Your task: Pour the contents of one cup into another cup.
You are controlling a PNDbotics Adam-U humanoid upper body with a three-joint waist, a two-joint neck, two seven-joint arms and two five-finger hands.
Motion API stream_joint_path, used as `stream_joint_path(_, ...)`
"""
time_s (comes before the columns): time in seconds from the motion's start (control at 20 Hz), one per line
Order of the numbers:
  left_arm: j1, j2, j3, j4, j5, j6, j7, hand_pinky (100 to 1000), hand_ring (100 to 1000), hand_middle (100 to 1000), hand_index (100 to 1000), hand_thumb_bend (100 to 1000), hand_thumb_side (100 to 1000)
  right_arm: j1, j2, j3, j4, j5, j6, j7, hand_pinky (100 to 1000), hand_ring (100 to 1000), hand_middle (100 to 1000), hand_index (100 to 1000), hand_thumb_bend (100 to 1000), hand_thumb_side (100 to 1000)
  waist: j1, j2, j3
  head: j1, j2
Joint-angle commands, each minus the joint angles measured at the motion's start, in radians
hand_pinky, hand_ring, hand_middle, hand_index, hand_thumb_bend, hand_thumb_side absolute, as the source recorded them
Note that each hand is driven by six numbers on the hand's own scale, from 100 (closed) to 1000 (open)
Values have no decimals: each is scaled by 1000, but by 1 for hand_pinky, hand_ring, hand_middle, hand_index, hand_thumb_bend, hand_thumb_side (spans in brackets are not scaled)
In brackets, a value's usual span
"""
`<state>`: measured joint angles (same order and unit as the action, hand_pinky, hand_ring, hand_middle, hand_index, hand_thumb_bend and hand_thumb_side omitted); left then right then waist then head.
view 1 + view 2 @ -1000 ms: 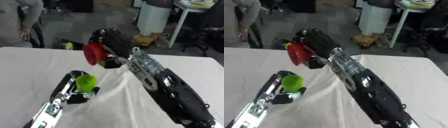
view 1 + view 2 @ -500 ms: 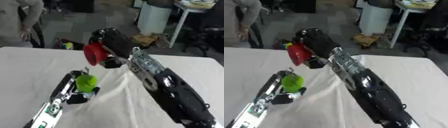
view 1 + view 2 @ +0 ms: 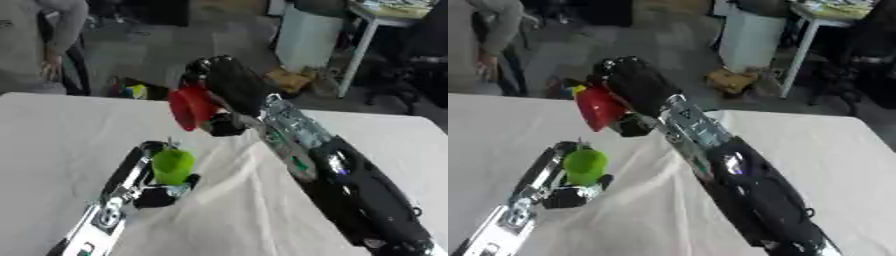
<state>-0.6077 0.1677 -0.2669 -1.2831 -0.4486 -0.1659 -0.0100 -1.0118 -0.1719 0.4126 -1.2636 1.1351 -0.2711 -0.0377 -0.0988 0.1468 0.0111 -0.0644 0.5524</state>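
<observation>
Two cups show, one green and one red, each held in one of two hands. Nearest, the left hand [image 3: 156, 192] has its fingers curled round the upright green cup [image 3: 172, 166] above the white counter [image 3: 52, 145]. Just beyond and higher, the right hand [image 3: 223, 87] grips the red cup [image 3: 191, 108], tipped over with its mouth toward the left. Both views show small silvery bits at the green cup's rim

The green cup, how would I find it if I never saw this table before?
Start at the big white table and follow the silver and black arm that comes in from the lower left corner. At its end, the left hand holds the green cup upright in its fingers. It is the low, bright green one; the red cup is higher, tipped over it in the right hand.
</observation>
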Motion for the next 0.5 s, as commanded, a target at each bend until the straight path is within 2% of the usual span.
stream_joint_path(0.05,-17,13,0,-22,1,-3,0,100,224,339,569,258,241,-25,-19,-14,-15,9,-2,-2,514,407,473,596,100,100,5,-20,-3,2,-8)
stream_joint_path(0.5,-17,13,0,-22,0,-2,1,100,224,338,569,258,240,-27,-20,-13,-20,32,-11,-6,520,411,475,596,100,100,7,-21,-5,3,-8)
